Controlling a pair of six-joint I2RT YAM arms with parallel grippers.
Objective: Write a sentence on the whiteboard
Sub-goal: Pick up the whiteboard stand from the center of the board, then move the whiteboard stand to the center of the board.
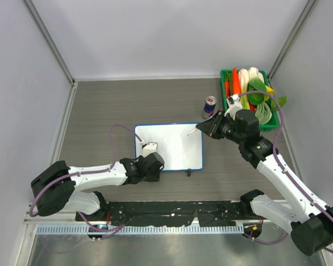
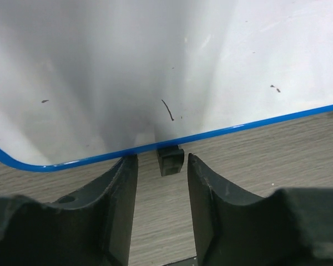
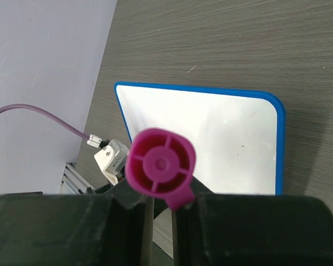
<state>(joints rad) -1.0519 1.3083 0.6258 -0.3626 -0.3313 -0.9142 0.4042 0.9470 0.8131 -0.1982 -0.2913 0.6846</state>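
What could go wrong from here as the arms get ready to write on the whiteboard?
The left gripper only straddles the black clip without touching it, so the whiteboard may slide once the right gripper presses the marker down. The can stands close beside the right gripper and could get knocked over.

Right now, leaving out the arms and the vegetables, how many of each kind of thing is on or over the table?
whiteboard: 1
marker: 1
drink can: 1
green basket: 1
Total: 4
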